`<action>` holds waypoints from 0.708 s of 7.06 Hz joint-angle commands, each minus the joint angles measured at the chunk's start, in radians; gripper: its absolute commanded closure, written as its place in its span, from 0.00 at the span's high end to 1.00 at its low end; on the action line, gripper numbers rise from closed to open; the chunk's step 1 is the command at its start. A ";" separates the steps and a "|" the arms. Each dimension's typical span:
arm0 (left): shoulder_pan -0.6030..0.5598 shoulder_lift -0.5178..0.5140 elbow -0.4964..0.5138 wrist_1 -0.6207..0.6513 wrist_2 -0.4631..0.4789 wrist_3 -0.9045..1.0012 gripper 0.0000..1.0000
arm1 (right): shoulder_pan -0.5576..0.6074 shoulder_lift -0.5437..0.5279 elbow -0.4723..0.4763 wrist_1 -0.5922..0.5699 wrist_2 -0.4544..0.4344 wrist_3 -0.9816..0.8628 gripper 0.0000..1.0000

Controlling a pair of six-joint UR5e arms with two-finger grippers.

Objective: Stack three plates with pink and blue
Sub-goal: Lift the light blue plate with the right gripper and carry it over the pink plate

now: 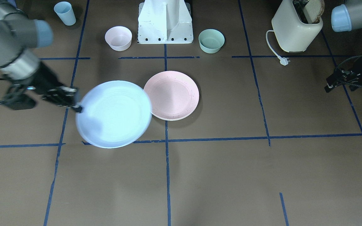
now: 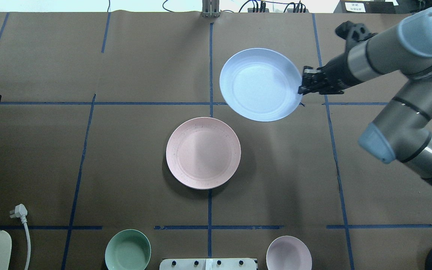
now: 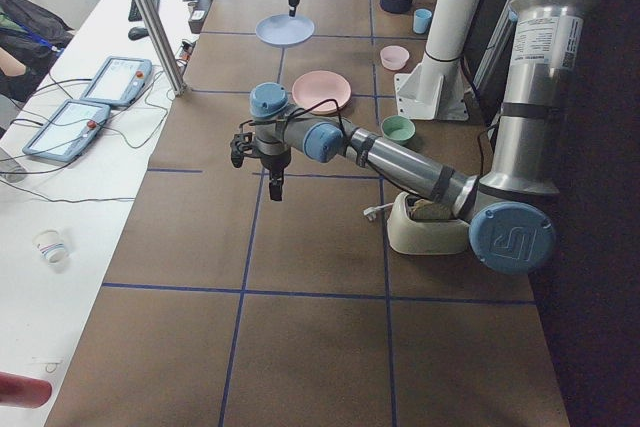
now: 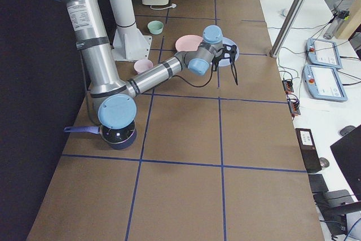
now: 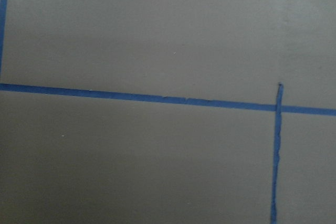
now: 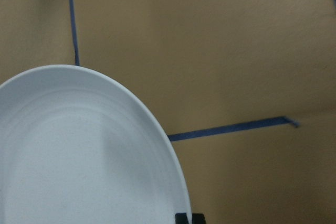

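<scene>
Right gripper (image 2: 301, 89) clamped on rim of blue plate (image 2: 260, 84), toward far edge of table (image 2: 88, 168), near centred pink plate (image 2: 203, 152); left gripper (image 1: 331, 84) wide open.

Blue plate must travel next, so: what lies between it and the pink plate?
Nothing stands there. In the overhead view only bare table cover crossed by blue tape separates the blue plate, in the right gripper, from the pink plate.
</scene>
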 commanded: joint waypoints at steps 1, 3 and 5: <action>-0.021 0.017 0.041 -0.004 0.001 0.099 1.00 | -0.220 0.083 0.012 -0.067 -0.219 0.116 0.00; -0.069 0.046 0.054 0.000 -0.002 0.190 1.00 | -0.309 0.105 0.012 -0.116 -0.319 0.116 0.00; -0.072 0.049 0.071 -0.002 -0.002 0.210 1.00 | -0.340 0.105 0.012 -0.118 -0.332 0.115 0.16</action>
